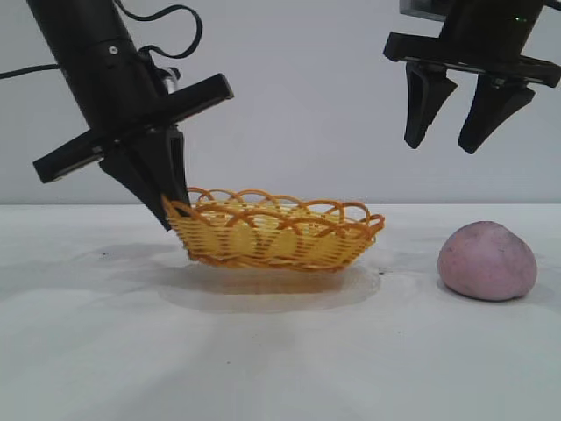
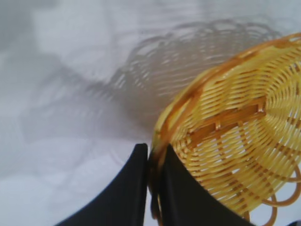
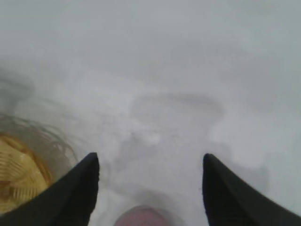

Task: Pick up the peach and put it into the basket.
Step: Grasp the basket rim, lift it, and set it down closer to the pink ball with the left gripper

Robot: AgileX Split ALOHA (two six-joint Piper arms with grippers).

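The pinkish-mauve peach (image 1: 487, 260) lies on the white table at the right; its top shows as the peach (image 3: 141, 216) in the right wrist view. High above it hangs my right gripper (image 1: 443, 145), open, nothing between its fingers, seen as the right gripper (image 3: 150, 162) in its own view. The yellow wicker basket (image 1: 276, 232) sits left of centre, a little raised and tilted at its left end. My left gripper (image 1: 173, 215) is shut on the basket's left rim; the left wrist view shows the left gripper (image 2: 154, 153) pinching the orange-brown rim of the basket (image 2: 235, 132).
The white table (image 1: 280, 351) spreads wide in front of both things, with a plain pale wall behind. Between basket and peach lies a bare gap of table. A cable runs from the left arm (image 1: 96, 61) at the upper left.
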